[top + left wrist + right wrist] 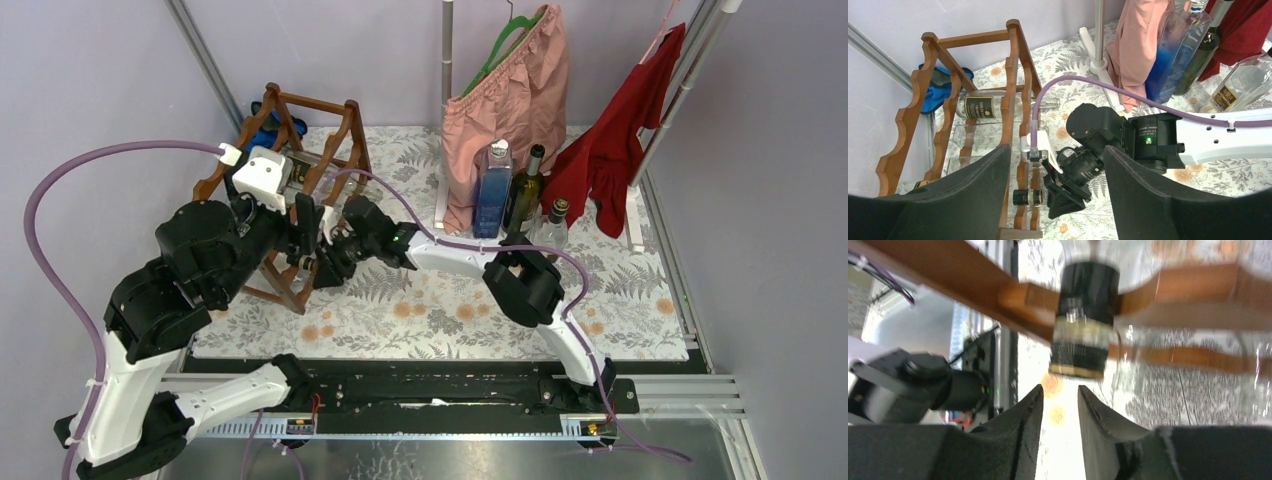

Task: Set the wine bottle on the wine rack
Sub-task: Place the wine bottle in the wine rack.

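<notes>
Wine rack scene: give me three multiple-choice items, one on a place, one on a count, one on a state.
1. The wine rack stands on the floral mat's: A left side; B right side; C near edge, middle.
2. Bottles upright beside the pink garment: A one; B three; C five.
3. The left arm's fingers are: A shut on a bottle; B shut on cloth; C apart, holding nothing.
Key: 1 A, the top view shows it at the left; 2 B, a blue bottle, a dark green bottle and a clear bottle stand there; 3 C, a wide gap separates them.
</notes>
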### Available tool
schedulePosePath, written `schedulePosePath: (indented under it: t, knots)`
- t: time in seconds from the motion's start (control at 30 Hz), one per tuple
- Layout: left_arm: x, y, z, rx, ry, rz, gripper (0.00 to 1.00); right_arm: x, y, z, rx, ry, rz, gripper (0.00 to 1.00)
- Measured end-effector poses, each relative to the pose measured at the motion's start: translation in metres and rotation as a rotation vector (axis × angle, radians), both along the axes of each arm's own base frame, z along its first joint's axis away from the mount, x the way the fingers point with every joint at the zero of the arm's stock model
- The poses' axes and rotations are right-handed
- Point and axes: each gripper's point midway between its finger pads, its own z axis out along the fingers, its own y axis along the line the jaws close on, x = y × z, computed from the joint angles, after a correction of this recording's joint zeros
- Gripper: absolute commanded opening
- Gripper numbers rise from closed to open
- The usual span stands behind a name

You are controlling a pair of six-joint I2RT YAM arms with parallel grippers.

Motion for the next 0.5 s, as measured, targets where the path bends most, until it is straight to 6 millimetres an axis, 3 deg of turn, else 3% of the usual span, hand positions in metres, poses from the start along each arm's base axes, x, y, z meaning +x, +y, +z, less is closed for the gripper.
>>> schedulePosePath:
  t: [0.13, 0.23, 0.37, 0.5]
  knots:
    - [0.001, -0.005, 0.0, -0.018, -0.002, -0.017, 0.79, -0.012, -0.025, -0.02, -0.065, -0.013, 0.027, 0.49]
    - [0.002, -0.012, 0.003, -0.054, -0.015, -0.036, 0.94, -0.03, -0.053, -0.02, -0.094, 0.003, 0.094, 0.53]
    - [0.005, -0.026, 0.019, -0.164, -0.075, -0.071, 0.99, -0.038, -0.085, 0.021, -0.049, -0.002, 0.2, 0.61]
    - [0.009, -0.041, 0.04, -0.316, -0.158, -0.105, 0.99, -0.017, -0.12, 0.083, 0.001, -0.115, 0.222, 0.72]
